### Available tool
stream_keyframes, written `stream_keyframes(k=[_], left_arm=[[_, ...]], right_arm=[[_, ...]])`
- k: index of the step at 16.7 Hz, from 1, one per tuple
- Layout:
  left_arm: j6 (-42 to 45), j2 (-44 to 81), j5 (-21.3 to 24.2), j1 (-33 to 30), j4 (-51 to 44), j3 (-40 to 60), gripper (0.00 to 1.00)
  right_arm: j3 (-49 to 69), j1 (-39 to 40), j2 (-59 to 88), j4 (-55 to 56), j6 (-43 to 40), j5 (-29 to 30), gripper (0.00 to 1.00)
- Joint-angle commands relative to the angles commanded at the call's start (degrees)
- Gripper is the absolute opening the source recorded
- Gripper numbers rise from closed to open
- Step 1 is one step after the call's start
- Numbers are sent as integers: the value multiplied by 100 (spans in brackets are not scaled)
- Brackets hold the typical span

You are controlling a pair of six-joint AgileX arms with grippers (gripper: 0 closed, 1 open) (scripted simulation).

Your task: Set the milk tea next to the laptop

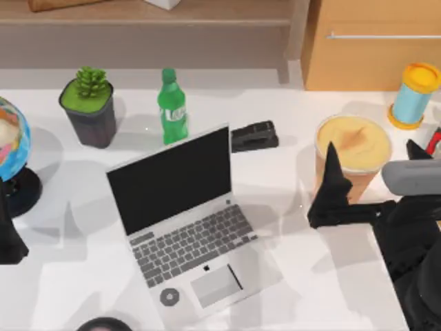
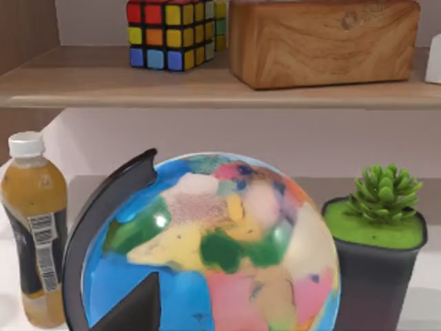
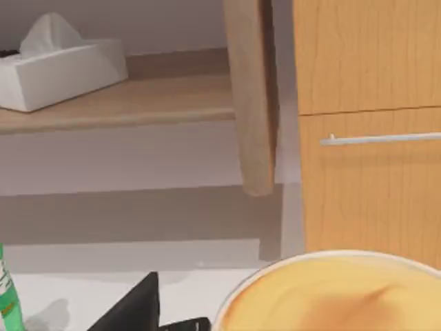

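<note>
The milk tea [image 1: 353, 148], a tan-orange tapered cup with a creamy top, stands on the white table at the right; its top [image 3: 337, 293] sits close under the right wrist view. My right gripper [image 1: 372, 148] is open and straddles the cup, one black finger [image 1: 331, 181] on the laptop side and the other on its right. A gap separates the finger [image 3: 134, 307] from the cup's rim. The silver laptop [image 1: 182, 227] lies open at the table's middle, left of the cup. My left gripper [image 1: 8, 238] is parked open at the far left edge.
A globe [image 1: 8, 141], potted plant [image 1: 88, 103] and green bottle [image 1: 172, 107] line the back left. A black stapler [image 1: 253, 136] lies between laptop and cup. A blue-and-yellow cylinder [image 1: 415, 93] stands behind the cup, near a wooden cabinet [image 1: 372, 41].
</note>
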Motion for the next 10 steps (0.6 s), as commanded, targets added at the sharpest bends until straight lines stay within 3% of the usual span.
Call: stream_keyframes(k=[6,10], left_arm=[[0,0,0,0,0,0,100],[0,0,0,0,0,0,100]], right_arm=[[-78,811,2388,1487,243,1409,100],[-134,936,2854,1793,298,1725,100]])
